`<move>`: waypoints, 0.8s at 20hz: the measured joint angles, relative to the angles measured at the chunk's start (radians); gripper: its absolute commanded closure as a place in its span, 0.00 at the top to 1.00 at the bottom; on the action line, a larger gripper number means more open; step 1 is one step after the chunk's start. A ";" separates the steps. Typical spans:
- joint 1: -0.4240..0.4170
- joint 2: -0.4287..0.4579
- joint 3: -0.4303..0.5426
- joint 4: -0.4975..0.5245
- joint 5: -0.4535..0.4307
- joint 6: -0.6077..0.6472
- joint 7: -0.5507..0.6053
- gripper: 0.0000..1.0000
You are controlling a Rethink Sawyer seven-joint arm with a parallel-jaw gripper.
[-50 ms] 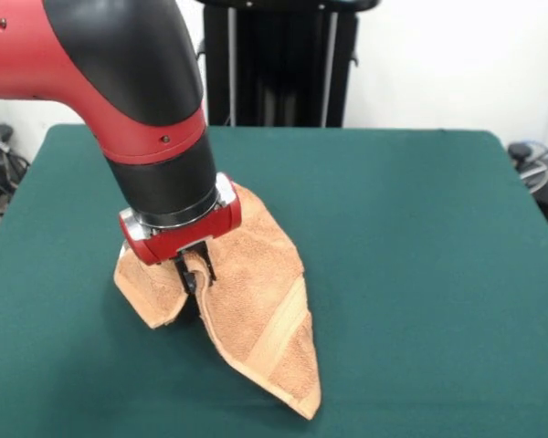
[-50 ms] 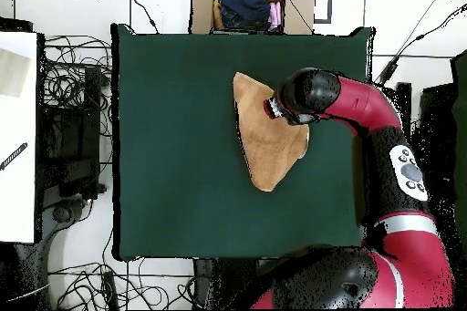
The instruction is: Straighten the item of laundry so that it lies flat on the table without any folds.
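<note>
Gripper [image 1: 196,271] down on the peach-orange terry towel [image 1: 256,301], dark fingers pressed together, pinching a raised edge of the cloth. Lifted into a ridge at the pinch, draped down on both sides. Folded into a long tapered shape, one point reaching toward the table's [image 1: 420,274] near edge in the front view. Pale woven band across the lower flap. Seen from overhead, lying right of the table's centre [image 2: 260,139], nearer the far edge, clear of all corners.

The red and black robot arm [image 1: 119,82] slants down over the green bench [image 1: 420,274], its hand [image 1: 195,270] pinched closed on the peach-orange terry towel [image 1: 256,310].
</note>
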 measured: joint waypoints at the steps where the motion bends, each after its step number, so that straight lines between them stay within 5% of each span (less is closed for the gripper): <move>1: 0.003 0.001 -0.006 0.000 0.000 -0.007 0.000 0.00; 16: 0.026 0.031 -0.060 0.013 0.016 -0.096 0.000 0.00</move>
